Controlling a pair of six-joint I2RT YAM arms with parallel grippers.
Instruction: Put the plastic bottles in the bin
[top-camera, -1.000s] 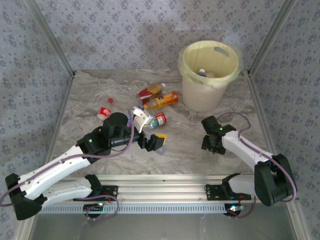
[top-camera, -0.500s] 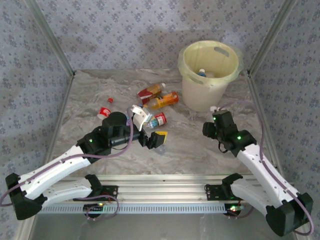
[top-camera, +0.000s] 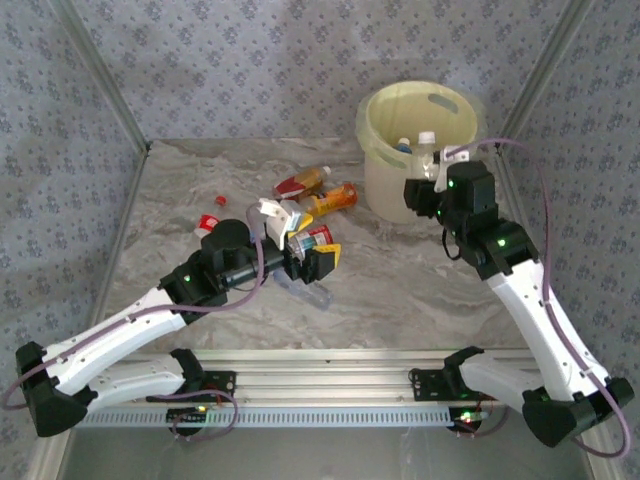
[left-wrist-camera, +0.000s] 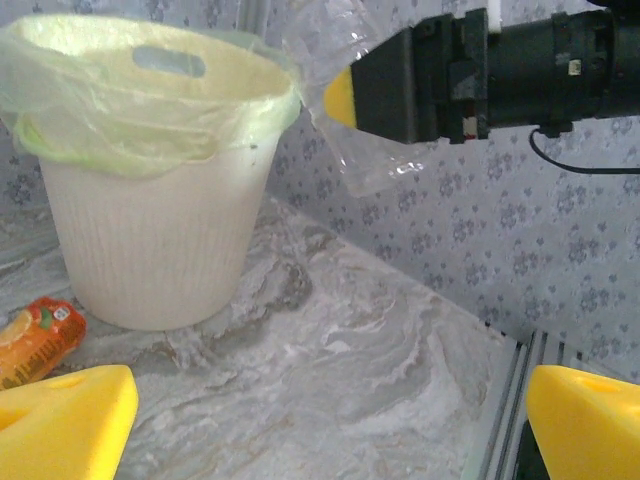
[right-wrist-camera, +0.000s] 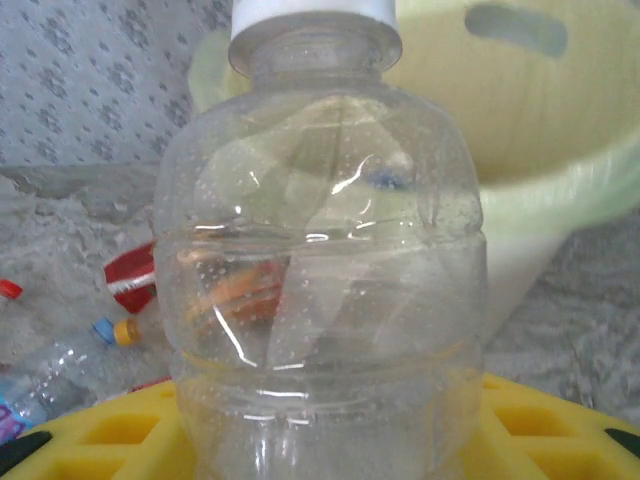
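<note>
My right gripper (top-camera: 426, 188) is shut on a clear bottle (top-camera: 428, 148) with a white cap, held upright against the near side of the pale yellow bin (top-camera: 400, 205), cap at rim height. In the right wrist view the bottle (right-wrist-camera: 320, 270) stands between the yellow pads (right-wrist-camera: 560, 430), with the bin (right-wrist-camera: 560, 120) behind. My left gripper (top-camera: 312, 252) hovers open over the table's middle, with nothing between its fingers (left-wrist-camera: 70, 410). Red-labelled bottles (top-camera: 300, 182) (top-camera: 317, 238) and an orange one (top-camera: 330, 200) lie left of the bin. A bottle (top-camera: 403, 146) lies inside the bin.
A small red-labelled bottle (top-camera: 208, 225) and a loose red cap (top-camera: 220, 200) lie at the left. A crushed clear bottle (top-camera: 300, 288) lies under the left arm's wrist. Metal frame posts and patterned walls close in the table. Bare marble (top-camera: 400, 290) lies between the arms.
The right arm has lifted the clear bottle from the table's right middle up and back to the bin's rim. The left gripper has shifted slightly away from me.
</note>
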